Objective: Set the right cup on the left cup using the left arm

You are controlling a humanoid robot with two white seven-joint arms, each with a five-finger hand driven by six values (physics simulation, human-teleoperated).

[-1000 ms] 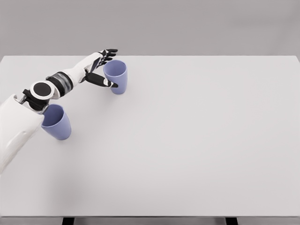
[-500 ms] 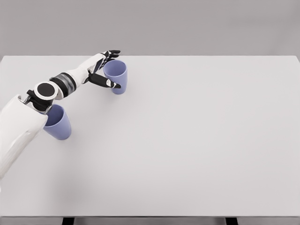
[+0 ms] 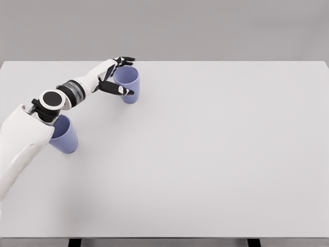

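Left hand (image 3: 116, 76), head view: fingers were spread around the right cup (image 3: 127, 84), dark fingertips (image 3: 126, 59) at its far rim and the thumb across its near wall; whether the grip had closed firmly could not be told. That cup stood upright on the white table (image 3: 216, 154). Nearer the robot than the hand, the left cup (image 3: 64, 136) stood partly hidden beneath the forearm, well apart.
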